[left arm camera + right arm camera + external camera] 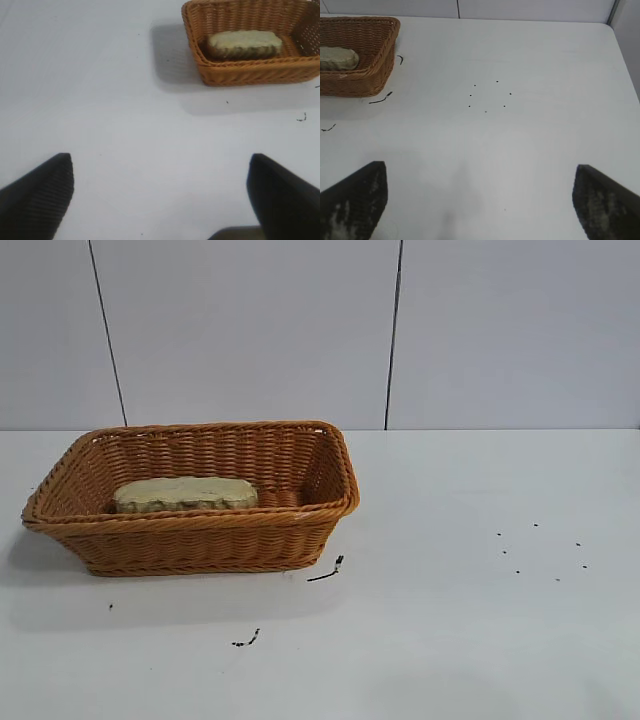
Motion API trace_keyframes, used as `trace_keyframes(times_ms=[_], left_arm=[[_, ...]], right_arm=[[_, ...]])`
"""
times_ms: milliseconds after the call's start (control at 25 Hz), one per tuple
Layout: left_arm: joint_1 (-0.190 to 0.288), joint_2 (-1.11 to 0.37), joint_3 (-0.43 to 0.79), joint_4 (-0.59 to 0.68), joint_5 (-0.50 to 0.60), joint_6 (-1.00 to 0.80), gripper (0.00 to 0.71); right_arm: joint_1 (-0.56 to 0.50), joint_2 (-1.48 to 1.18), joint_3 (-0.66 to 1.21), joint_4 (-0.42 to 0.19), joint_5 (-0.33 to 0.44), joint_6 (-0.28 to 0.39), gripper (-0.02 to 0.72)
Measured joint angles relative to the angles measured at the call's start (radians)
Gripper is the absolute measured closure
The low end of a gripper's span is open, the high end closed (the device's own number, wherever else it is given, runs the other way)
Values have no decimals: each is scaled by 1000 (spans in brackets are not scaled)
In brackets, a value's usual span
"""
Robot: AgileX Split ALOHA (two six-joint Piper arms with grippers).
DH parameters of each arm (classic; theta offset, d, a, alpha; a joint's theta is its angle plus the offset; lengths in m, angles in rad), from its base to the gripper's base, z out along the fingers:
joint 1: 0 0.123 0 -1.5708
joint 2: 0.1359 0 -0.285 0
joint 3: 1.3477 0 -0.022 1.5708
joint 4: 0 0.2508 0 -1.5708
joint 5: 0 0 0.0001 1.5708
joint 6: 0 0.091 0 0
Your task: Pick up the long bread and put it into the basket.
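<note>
The long bread (185,493) lies inside the orange-brown wicker basket (190,540) at the left of the table, its pale side showing. The left wrist view also shows the bread (244,44) in the basket (250,75), far from my left gripper (161,165), which is open and empty over bare table. The right wrist view shows the bread (337,58) in the basket (365,80), far from my right gripper (480,172), also open and empty. Neither arm appears in the exterior view.
The white table (450,640) carries small black marks near the basket (328,571) and a ring of dots at the right (540,550). A white panelled wall stands behind. The table's edge shows in the right wrist view (620,55).
</note>
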Motion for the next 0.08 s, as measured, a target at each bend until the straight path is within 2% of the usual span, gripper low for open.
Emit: trace_keyframes(times_ms=[80], left_arm=[[0, 0, 0, 0, 0, 0, 17]], right_arm=[[0, 0, 0, 0, 0, 0, 13]])
